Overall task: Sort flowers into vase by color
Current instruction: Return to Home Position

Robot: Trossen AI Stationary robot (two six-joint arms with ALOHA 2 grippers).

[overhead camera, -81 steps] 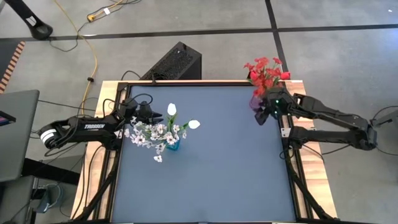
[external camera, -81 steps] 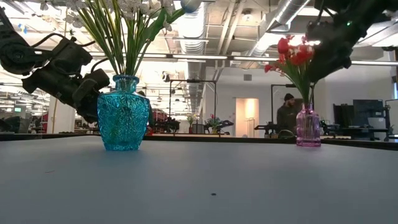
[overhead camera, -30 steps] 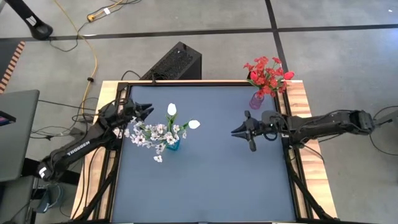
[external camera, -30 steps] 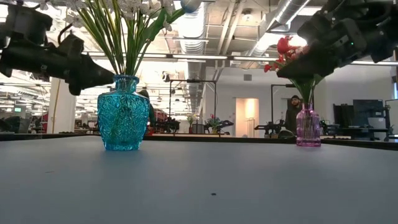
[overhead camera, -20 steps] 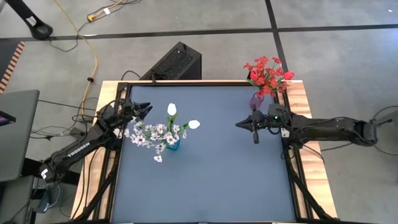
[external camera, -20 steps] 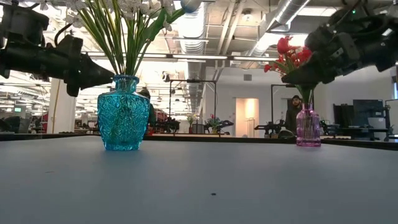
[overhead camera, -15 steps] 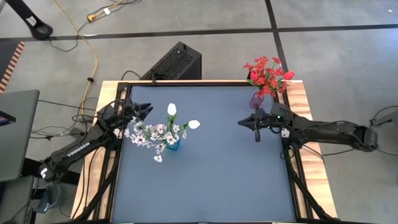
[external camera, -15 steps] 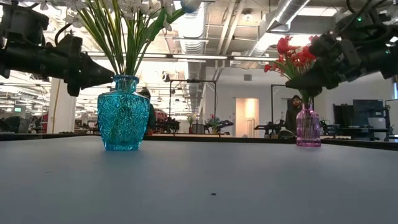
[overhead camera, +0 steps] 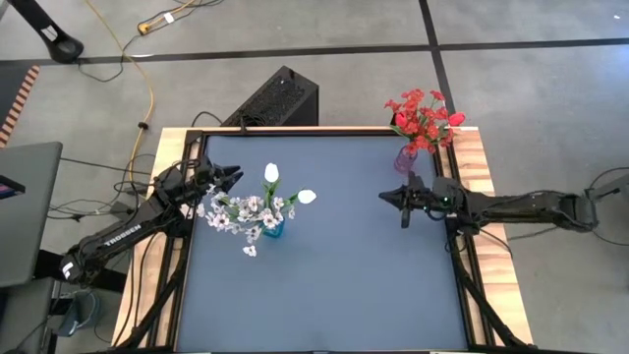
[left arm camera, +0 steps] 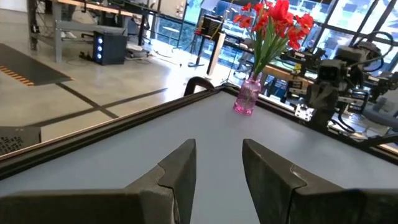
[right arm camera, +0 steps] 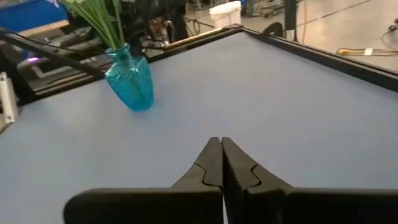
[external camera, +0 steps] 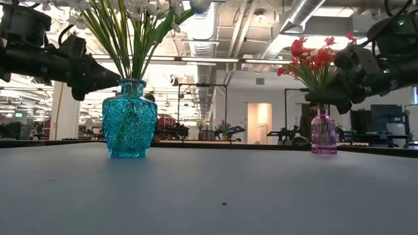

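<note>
White flowers [overhead camera: 257, 204] stand with their green stems in a blue glass vase [overhead camera: 272, 229] at the table's left; the vase also shows in the low view [external camera: 129, 119] and the right wrist view [right arm camera: 130, 79]. Red flowers [overhead camera: 423, 114] stand in a small pink vase [overhead camera: 405, 157] at the far right corner, also in the left wrist view [left arm camera: 248, 97]. My left gripper [overhead camera: 234, 177] is open and empty, left of the white flowers. My right gripper [overhead camera: 384, 196] is shut and empty, near the pink vase, above the table.
The dark blue table top [overhead camera: 334, 275] lies bare between and in front of the vases. A wooden rim [overhead camera: 476, 167] borders the table. A black box [overhead camera: 278, 98] sits beyond the far edge. A laptop [overhead camera: 25, 211] lies off the left side.
My right gripper has moved in toward the table's middle, sinking and closing. My left gripper has risen. The flowers and vases have not moved.
</note>
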